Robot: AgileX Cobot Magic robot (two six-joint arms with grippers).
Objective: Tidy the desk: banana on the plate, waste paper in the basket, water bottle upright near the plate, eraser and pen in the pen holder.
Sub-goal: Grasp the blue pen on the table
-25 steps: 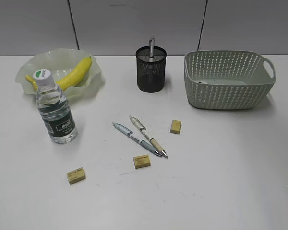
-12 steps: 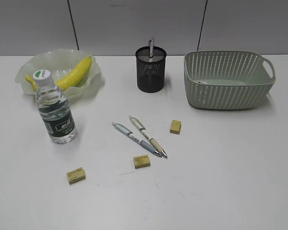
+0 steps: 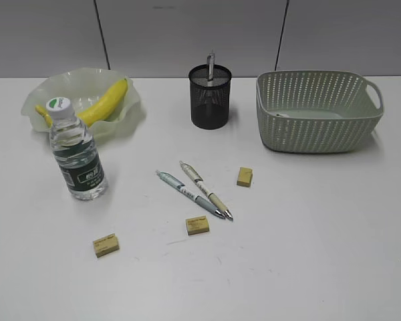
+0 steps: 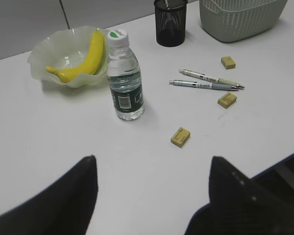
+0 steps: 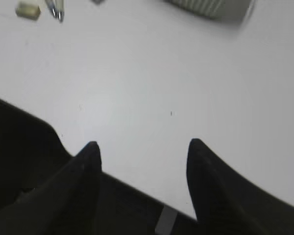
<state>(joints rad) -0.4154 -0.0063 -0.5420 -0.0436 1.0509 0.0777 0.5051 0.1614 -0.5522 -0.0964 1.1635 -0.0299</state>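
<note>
We find the banana in the plate at the desk's far left corner, the water bottle upright beside it. Two pens and three erasers lie mid-desk, so we judge the pen holder step is in hand. Left gripper and right gripper hang spread and empty near the front edge; next, one must descend on a pen.

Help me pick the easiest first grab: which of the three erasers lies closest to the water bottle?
The front-left eraser, alone below the water bottle; the other two flank the pens.
</note>
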